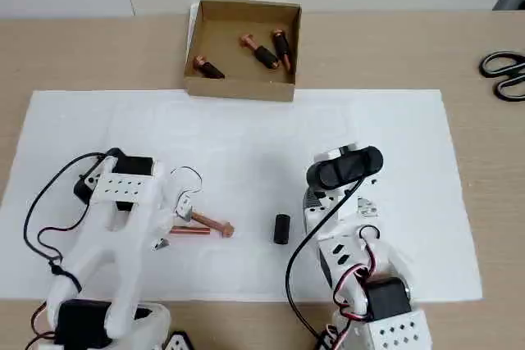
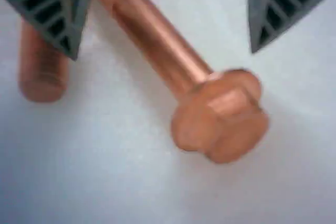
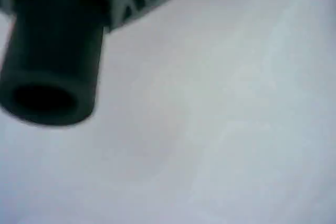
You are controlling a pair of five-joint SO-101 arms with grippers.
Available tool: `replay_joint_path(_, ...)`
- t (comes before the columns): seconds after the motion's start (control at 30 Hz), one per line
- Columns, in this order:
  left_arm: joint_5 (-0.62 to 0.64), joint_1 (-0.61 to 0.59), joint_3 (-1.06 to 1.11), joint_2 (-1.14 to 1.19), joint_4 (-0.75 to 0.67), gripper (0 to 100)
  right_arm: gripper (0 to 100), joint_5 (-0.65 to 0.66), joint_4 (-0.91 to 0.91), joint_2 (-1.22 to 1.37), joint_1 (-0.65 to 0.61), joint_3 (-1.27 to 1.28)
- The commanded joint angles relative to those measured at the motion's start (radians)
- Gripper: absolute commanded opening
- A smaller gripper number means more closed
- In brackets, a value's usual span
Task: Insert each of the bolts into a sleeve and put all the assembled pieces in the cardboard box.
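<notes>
Two copper bolts lie crossed on the white paper: one (image 1: pixel 212 223) slants with its hex head (image 2: pixel 218 124) away from my left arm, the other (image 1: pixel 190 232) lies flat, its threaded end (image 2: pixel 42 72) beside it. My left gripper (image 2: pixel 163 19) is open, low over the paper, one finger (image 2: pixel 58 9) on each side of the slanted bolt's shaft. A black sleeve (image 1: pixel 282 228) lies on the paper just left of my right gripper (image 1: pixel 310 206); the open bore of another, held in my right gripper, faces the right wrist camera. The cardboard box (image 1: pixel 243 86) holds three assembled pieces.
The white paper sheet (image 1: pixel 246 137) covers the middle of the wooden table. Scissors (image 1: pixel 506 74) lie at the far right edge. Cables hang from both arms near the front edge. Bare paper stretches between the arms and the box.
</notes>
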Motion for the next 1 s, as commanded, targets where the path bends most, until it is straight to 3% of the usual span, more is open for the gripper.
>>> replay_joint_path(0.0,0.005,0.000,0.002,0.000,-0.014,16,0.3,0.006,-0.019,-0.016,0.008,-0.011)
replay_joint_path(0.2,0.002,0.000,0.021,0.002,-0.071,1,0.3,0.006,-0.019,-0.016,0.008,-0.015)
replay_joint_path(0.37,-0.077,0.006,0.087,0.000,-0.155,1,0.3,0.006,-0.019,-0.016,0.008,-0.058)
replay_joint_path(0.57,-0.092,0.006,0.047,-0.008,-0.149,1,0.3,0.006,-0.018,-0.016,0.010,-0.087)
replay_joint_path(0.97,-0.040,0.006,-0.421,-0.008,0.232,1,0.3,0.006,0.054,-0.016,0.002,-0.084)
